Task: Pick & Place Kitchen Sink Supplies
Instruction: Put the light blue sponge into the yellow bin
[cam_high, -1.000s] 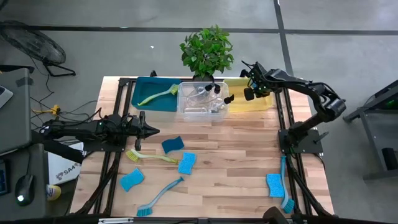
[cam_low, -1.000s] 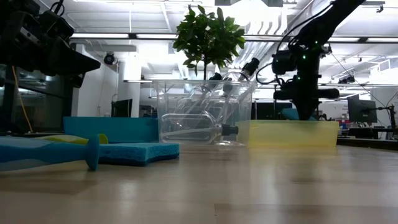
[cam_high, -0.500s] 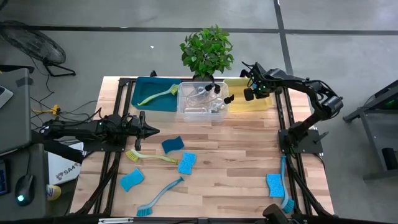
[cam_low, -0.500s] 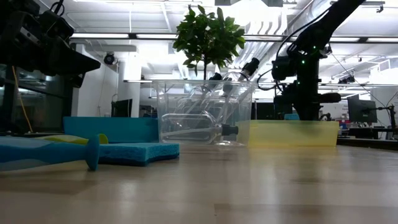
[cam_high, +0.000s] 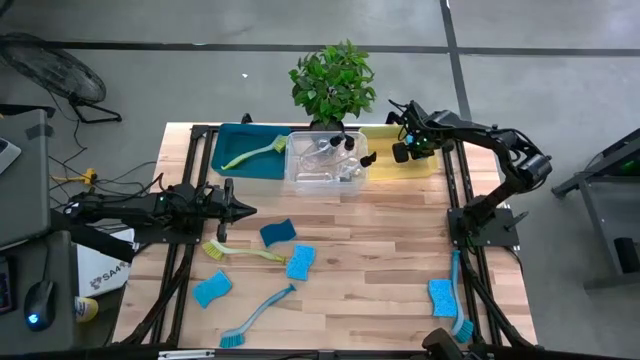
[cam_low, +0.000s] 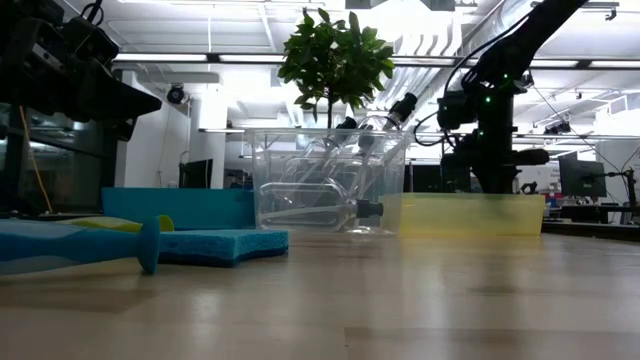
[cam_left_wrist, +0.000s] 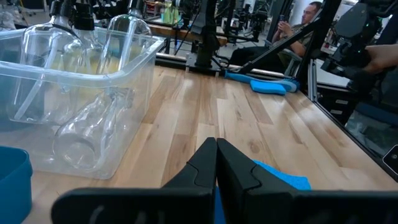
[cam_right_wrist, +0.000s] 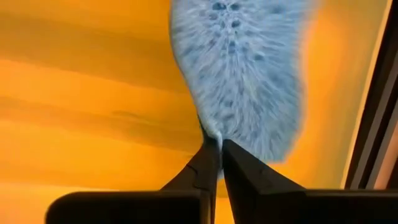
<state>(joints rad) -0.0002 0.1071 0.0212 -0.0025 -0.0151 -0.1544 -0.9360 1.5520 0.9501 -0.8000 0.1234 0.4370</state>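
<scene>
My right gripper (cam_high: 403, 151) hangs over the yellow bin (cam_high: 428, 166) at the far right and is starting to open on a blue sponge (cam_right_wrist: 242, 68). My left gripper (cam_high: 250, 210) waits shut above the table's left side. Three blue sponges (cam_high: 278, 232), (cam_high: 300, 261), (cam_high: 212, 289) lie flat left of centre, and another (cam_high: 442, 296) lies near the right edge. A yellow-green brush (cam_high: 240, 251) and a blue brush (cam_high: 258, 315) lie on the table. Clear pump bottles (cam_high: 330, 155) lie in the clear bin. My right gripper pinches the sponge between its two fingers at one narrow edge (cam_right_wrist: 214, 138), coming from above and pointing down. The sponge hangs below the fingertips, lifted clear over the yellow bin's floor (cam_right_wrist: 93, 74).
A teal bin (cam_high: 225, 160) at the far left holds a yellow-green brush (cam_high: 255, 152). A potted plant (cam_high: 332, 82) stands behind the clear bin (cam_high: 300, 180). Another blue brush (cam_high: 460, 312) lies near the right edge. Bare wood spans the table's middle and near side.
My right gripper has sunk a little into the yellow bin with the sponge, which now sits behind the bin's wall in the low view. The fingers have just begun to open on it.
</scene>
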